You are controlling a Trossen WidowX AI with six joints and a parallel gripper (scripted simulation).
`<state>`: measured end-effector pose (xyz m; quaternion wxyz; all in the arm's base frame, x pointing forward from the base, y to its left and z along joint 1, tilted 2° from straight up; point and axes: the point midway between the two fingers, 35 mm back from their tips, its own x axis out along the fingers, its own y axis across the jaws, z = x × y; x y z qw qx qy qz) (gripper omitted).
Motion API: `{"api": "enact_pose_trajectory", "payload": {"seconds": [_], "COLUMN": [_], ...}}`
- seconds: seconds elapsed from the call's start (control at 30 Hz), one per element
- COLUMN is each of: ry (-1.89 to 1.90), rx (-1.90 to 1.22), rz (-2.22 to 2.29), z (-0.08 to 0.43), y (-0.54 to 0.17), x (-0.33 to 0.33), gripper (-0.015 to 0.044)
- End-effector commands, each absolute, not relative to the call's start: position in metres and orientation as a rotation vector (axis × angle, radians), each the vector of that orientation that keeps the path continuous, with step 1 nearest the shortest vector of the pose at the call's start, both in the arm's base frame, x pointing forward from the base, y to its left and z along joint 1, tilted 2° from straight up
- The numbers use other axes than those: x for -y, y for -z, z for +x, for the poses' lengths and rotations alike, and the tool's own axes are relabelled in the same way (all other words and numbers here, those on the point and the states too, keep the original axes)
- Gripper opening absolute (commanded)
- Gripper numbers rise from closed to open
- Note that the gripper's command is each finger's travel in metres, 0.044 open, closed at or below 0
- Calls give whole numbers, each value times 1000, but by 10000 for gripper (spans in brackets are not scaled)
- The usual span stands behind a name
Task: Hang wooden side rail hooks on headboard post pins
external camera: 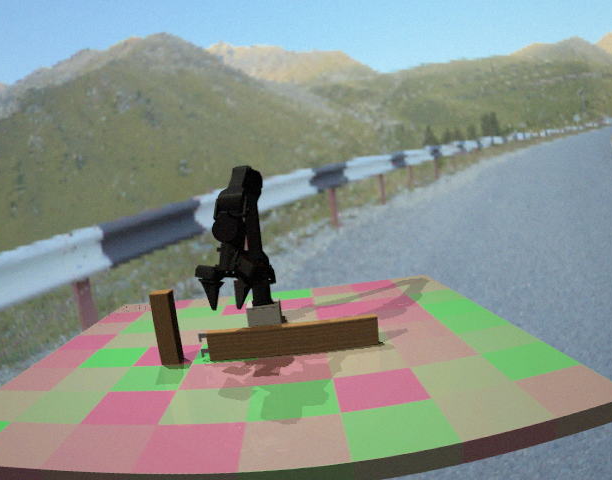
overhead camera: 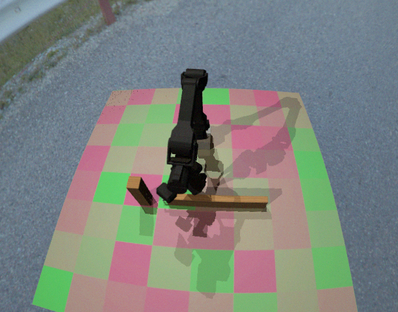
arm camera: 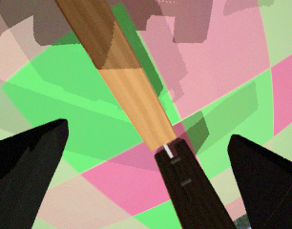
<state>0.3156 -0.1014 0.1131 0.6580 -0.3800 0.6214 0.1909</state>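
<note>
The wooden rail lies on the table, standing on its long narrow edge. Its two steel hooks stick out of the left end, seen at the upper hook and as a bright strip in the wrist view. The headboard post stands upright just left of the hooks, with a gap between them in the exterior view. Two pins show on its dark face in the wrist view. My gripper is open and empty, pointing down above the rail's hook end. The top view hides its fingertips.
The arm's grey base stands behind the rail. The checkered table bears everything, and its front edge shows in the exterior view. Shadows of the arm fall across the table around the rail.
</note>
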Motion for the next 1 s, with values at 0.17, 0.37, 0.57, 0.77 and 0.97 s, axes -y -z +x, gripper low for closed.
{"api": "enact_pose_trajectory", "payload": {"seconds": [0.17,0.37,0.57,0.77,0.97], "ry": [-1059,-1059,-1059,-1059,-1059], "rx": [-1233,-1233,-1233,-1233,-1233], "rz": [-1121,-1121,-1121,-1121,-1121], "z": [323,323,325,325,326], "y": [-130,-130,-95,-81,-76], "x": [81,81,81,81,81], "gripper": [440,440,440,440,440]}}
